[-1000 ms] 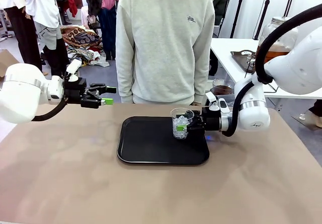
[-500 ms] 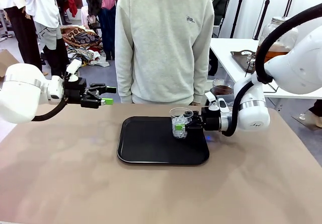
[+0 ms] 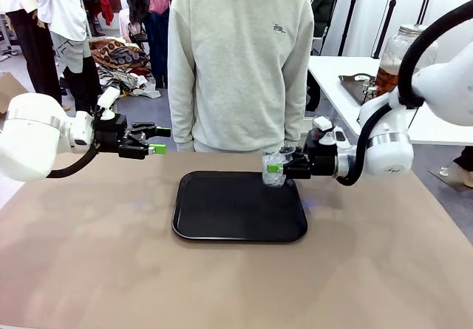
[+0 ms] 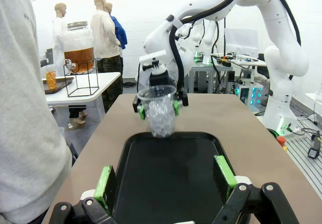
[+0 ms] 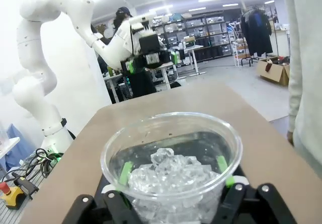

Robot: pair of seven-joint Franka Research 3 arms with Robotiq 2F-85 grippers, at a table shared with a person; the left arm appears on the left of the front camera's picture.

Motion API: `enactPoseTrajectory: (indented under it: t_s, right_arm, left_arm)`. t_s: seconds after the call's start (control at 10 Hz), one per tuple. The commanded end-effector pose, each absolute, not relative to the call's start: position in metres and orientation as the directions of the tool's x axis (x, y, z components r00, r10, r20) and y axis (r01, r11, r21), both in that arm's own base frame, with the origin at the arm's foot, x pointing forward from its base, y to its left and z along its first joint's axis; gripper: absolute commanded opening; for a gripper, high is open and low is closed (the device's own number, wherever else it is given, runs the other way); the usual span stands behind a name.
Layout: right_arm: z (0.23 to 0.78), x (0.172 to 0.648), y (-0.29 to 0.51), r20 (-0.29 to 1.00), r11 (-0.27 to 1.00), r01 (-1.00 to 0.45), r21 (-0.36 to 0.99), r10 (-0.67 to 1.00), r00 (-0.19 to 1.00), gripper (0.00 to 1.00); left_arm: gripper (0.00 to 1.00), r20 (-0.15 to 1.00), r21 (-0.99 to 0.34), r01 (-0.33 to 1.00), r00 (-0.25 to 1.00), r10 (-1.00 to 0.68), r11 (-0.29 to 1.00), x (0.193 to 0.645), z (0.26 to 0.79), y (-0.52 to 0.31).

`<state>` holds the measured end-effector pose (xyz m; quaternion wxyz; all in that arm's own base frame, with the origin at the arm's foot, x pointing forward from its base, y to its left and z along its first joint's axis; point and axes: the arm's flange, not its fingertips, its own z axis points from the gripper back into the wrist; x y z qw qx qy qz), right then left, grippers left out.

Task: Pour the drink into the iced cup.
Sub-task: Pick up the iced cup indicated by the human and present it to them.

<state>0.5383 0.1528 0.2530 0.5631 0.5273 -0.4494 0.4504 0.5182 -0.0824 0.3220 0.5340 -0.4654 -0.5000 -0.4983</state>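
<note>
Up off the black tray (image 3: pixel 222 211) since the earlier frame, the iced cup (image 3: pixel 275 162) now hangs above the tray's far right corner. It is clamped between the 2 fingers of the right gripper (image 3: pixel 275 171), which press its clear wall from both sides. White ice cubes (image 5: pixel 168 171) fill its lower part. Well apart, the left gripper (image 3: pixel 151 140) hovers over the left side of the tabletop (image 3: pixel 89 255), fingers spread wide, holding nothing. The amber drink (image 4: pixel 80 59) sits in a glass jar (image 4: pixel 79 35) on a side table (image 4: pixel 103 80) beyond.
</note>
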Motion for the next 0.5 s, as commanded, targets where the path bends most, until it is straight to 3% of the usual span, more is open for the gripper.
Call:
enactPoseTrajectory:
  t_s: [0.0, 0.4]
  right_arm:
    - [0.282, 0.540, 0.140, 0.990, 0.024, -0.990, 0.138, 0.039, 0.139, 0.81]
    - [0.315, 0.556, 0.134, 0.997, 0.012, -0.998, 0.061, 0.052, 0.062, 0.81]
  left_arm:
    - [1.00, 0.998, 0.003, 0.997, 0.002, -0.058, 0.080, 0.517, 0.323, -0.082]
    - [1.00, 0.998, 0.003, 0.997, 0.002, -0.058, 0.080, 0.517, 0.323, -0.082]
